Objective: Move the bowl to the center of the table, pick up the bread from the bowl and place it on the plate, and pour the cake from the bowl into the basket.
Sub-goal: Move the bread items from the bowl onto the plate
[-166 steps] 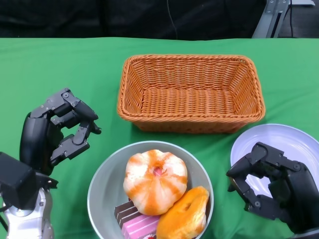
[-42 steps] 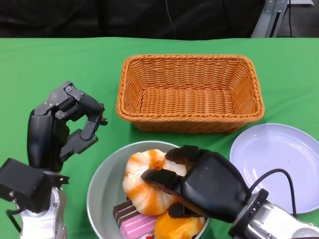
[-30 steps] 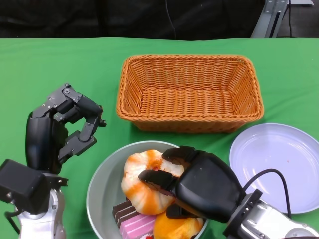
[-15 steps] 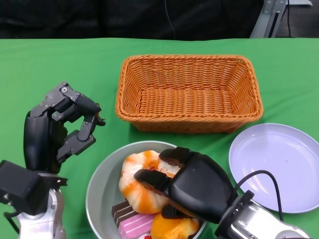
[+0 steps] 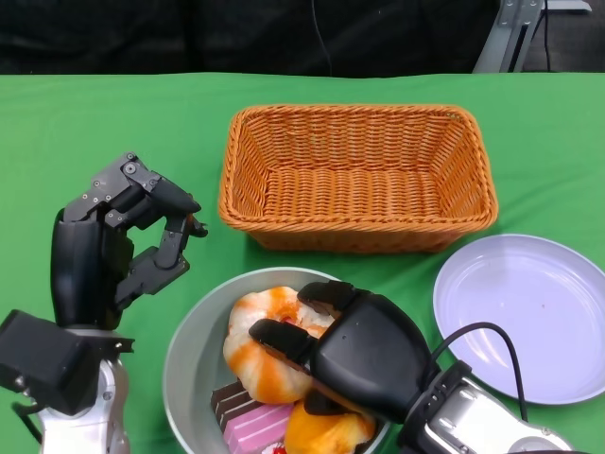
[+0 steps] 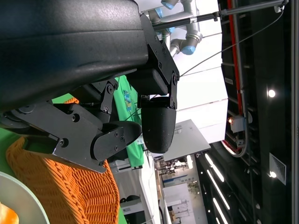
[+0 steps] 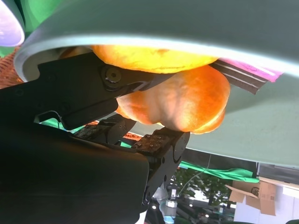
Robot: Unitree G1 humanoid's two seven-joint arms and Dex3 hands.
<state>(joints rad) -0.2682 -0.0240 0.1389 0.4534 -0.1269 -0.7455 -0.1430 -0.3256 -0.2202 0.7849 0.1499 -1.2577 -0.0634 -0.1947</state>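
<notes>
Green cloth (image 5: pixel 113 123) covers the table, and on it we have the wicker basket (image 5: pixel 359 175) at the far middle, the pale plate (image 5: pixel 529 317) to the right and the grey bowl (image 5: pixel 194 364) near our front edge. We judge the step in hand to be lifting the bread out of the bowl.

Our right hand (image 5: pixel 354 355) reaches into the bowl from the right, its fingers laid over the round orange-and-white bread (image 5: pixel 255 345). The right wrist view shows fingers (image 7: pixel 161 144) about the bread, though how firmly it is gripped, if at all, we cannot tell. To do this well, we want the fingers wrapped around the widest part of the soft loaf without crushing it, and a straight lift clear of the rim before swinging right toward the plate, which lies close beside the bowl.

A second golden bread (image 5: pixel 326 430) sits just beside the hand, at the near edge of the bowl, and the pink-and-brown cake (image 5: pixel 250 421) lies touching the round bread; we should lift slowly so neither gets dragged out.

Our left hand (image 5: pixel 118 241) hovers over the cloth to the bowl's left, fingers loosely curled and apart, holding nothing.
</notes>
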